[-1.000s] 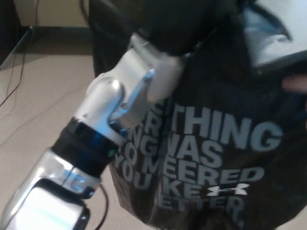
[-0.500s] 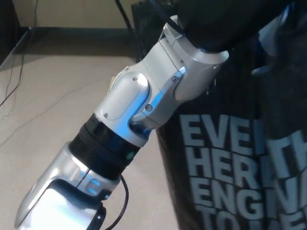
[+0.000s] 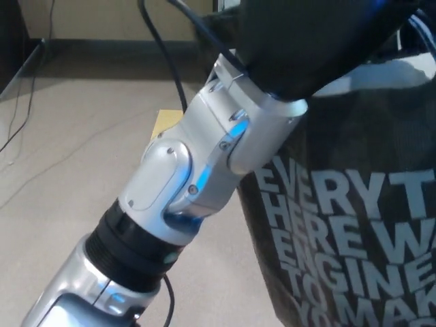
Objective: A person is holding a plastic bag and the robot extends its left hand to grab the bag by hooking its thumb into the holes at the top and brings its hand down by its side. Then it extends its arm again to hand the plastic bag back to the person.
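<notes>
Beige floor [image 3: 61,150] with loose cables lies behind. The left robot hand [image 3: 306,41] is raised at the top of the black printed bag [image 3: 354,225]; I cannot tell its grasp. The bag looks soft and light, best hooked at its top holes.

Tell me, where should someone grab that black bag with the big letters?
Probably at the top edge of the black bag, reaching from above. The printed side hangs flat and floppy, offering nothing to pinch. The robot's left hand is up there already; any handle holes are hidden behind it.
</notes>
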You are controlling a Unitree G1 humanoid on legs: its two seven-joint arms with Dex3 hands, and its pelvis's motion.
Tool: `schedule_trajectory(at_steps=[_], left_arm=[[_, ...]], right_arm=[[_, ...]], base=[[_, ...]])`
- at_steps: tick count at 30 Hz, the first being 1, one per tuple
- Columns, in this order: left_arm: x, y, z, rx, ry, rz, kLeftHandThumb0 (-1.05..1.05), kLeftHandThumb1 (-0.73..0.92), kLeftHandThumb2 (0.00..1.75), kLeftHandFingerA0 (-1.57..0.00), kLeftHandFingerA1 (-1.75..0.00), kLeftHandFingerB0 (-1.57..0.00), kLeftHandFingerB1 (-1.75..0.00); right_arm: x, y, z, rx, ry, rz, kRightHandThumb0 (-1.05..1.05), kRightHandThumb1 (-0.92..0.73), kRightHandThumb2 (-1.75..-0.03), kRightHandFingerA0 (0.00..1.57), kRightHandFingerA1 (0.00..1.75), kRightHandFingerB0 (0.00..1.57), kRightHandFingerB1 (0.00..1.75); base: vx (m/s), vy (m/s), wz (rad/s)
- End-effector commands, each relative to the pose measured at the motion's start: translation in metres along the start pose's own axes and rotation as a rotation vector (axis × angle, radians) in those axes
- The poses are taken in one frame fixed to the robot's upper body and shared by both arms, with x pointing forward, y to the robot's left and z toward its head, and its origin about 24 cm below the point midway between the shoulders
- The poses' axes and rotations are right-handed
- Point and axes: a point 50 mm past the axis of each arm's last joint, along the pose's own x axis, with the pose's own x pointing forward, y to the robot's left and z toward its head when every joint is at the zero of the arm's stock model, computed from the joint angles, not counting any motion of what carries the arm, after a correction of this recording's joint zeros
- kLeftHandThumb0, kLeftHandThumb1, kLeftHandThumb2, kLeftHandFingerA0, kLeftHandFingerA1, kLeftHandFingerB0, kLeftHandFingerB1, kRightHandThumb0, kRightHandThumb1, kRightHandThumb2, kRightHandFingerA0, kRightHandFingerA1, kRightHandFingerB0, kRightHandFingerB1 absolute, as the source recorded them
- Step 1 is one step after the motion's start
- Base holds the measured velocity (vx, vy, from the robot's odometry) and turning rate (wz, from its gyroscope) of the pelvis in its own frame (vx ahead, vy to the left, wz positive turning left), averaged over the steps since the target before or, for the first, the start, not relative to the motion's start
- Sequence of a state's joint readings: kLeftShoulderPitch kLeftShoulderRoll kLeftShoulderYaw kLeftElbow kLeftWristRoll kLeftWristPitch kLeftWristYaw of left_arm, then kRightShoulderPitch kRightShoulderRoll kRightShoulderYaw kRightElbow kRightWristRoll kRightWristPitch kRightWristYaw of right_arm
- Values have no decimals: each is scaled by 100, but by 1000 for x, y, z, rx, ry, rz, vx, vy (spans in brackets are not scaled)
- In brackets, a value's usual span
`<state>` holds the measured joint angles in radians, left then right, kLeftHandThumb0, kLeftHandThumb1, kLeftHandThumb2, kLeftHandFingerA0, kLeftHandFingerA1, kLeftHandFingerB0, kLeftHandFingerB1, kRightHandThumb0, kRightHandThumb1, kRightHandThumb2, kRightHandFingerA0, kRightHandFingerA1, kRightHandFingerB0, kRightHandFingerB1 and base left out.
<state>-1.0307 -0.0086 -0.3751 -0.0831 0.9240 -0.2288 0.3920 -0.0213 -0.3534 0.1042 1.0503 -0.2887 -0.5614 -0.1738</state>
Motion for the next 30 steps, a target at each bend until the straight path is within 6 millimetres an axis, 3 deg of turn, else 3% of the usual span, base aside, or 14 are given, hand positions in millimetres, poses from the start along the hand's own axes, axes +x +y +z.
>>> schedule_trajectory(at_steps=[1, 9, 18, 22, 23, 26, 27, 28, 29, 30], left_arm=[[-47, 6, -39, -25, 410, -716, -72, 40, 84, 0, -1, 0, 0], [-61, 19, -45, 11, 441, -843, -69, 37, 83, 0, -4, 0, -6], [-79, 40, -53, -39, 470, -837, -76, 42, 86, 0, -3, 0, 0], [-106, 53, -53, -77, 509, -882, -69, 38, 83, 0, -6, 0, -3], [-116, 56, -53, -79, 521, -888, -81, 32, 72, 0, -15, 0, -3], [-148, 64, -50, -105, 572, -911, -82, 36, 73, 0, -17, 0, -4], [-162, 66, -47, -119, 611, -923, -82, 36, 73, -1, -18, 0, -5], [-176, 68, -45, -157, 653, -922, -67, 37, 82, 0, -22, 0, -12], [-208, 72, -39, -213, 750, -910, -62, 38, 81, -2, -27, -4, -18], [-219, 74, -36, -231, 786, -903, -62, 38, 81, -2, -27, -4, -18]], right_arm=[[-7, 1, -9, -18, 22, 24, -29, -69, -61, 84, 54, 68, 48], [-6, 1, -7, -21, 18, 28, -29, -69, -61, 85, 54, 68, 47], [-1, 0, -3, -20, 4, 17, -29, -68, -60, 86, 53, 68, 48], [-3, 0, -5, -17, 10, 19, -29, -68, -60, 85, 53, 67, 47], [-3, -1, -4, -18, 1, 14, -28, -68, -60, 84, 54, 67, 48], [-3, -1, -5, -24, 7, 12, -29, -68, -61, 84, 53, 67, 47], [-5, -1, -7, -24, 13, 12, -30, -69, -61, 85, 53, 67, 47], [-6, -1, -9, -22, 18, 12, -30, -69, -61, 85, 53, 67, 47], [-8, -1, -10, -17, 17, 8, -29, -67, -60, 84, 53, 66, 46], [-9, -2, -11, -16, 17, 6, -29, -67, -60, 84, 53, 66, 46]], base=[[0, 0, 0], [0, 0, 0], [0, 0, 0], [0, 0, 0], [0, 0, 0], [0, 0, 0], [0, 0, 0], [0, 0, 0], [0, 0, 0], [0, 0, 0]])
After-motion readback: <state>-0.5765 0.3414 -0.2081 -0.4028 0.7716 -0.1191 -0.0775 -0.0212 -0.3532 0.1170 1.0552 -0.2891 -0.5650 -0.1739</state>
